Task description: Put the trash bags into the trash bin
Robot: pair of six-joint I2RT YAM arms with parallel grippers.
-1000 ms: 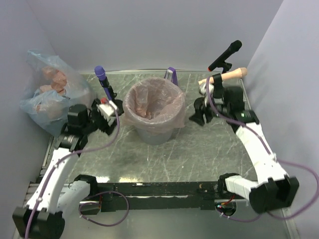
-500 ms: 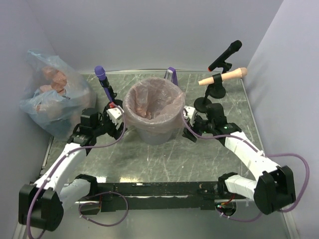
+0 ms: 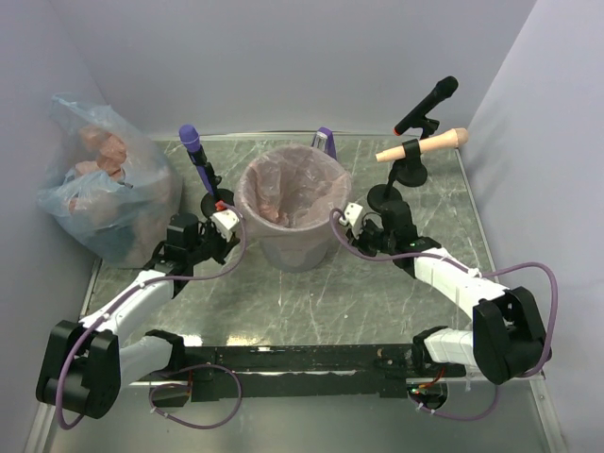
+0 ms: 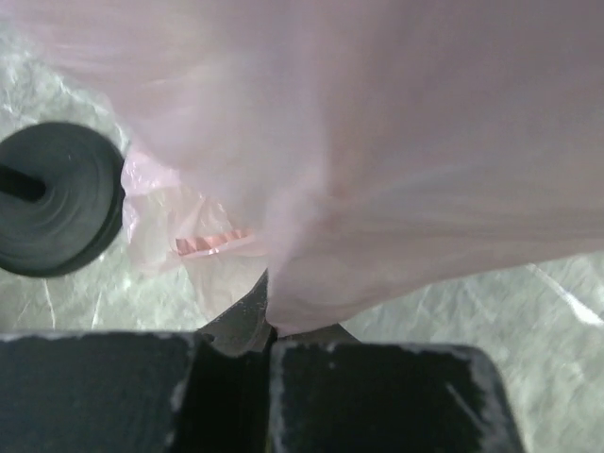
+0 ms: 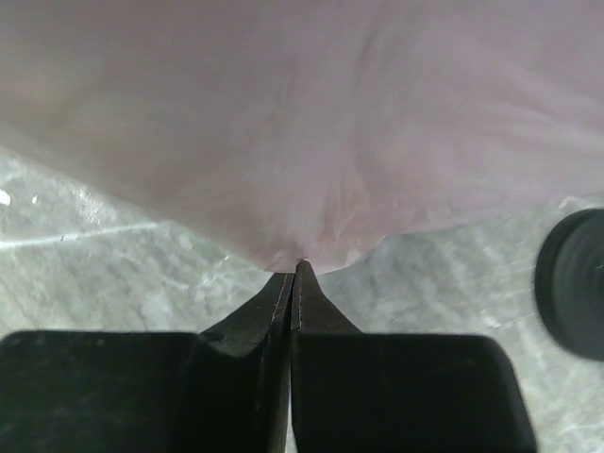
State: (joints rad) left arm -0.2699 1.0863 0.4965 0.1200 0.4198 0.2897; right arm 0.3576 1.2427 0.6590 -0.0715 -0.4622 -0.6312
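Note:
The grey trash bin (image 3: 293,253) stands mid-table, lined with a thin pink trash bag (image 3: 293,193) whose film hangs over the rim. My left gripper (image 3: 234,236) is at the bin's left side, shut on the bag's overhang (image 4: 311,283); the film runs down between the closed fingertips (image 4: 247,321). My right gripper (image 3: 343,229) is at the bin's right side, shut, with the lower edge of the pink film (image 5: 302,189) pinched at its tip (image 5: 298,269). Some pinkish stuff lies inside the lined bin (image 3: 269,209).
A large clear bag (image 3: 99,184) holding pink items leans in the back left corner. A purple microphone (image 3: 193,151) on a stand is left of the bin; its black base (image 4: 57,212) is close. Black (image 3: 427,104) and tan (image 3: 425,146) microphones stand right. A purple box (image 3: 326,142) is behind the bin.
Both arms have come down beside the bin. Both grippers have gone from open to shut, each closing on the pink bag's overhang.

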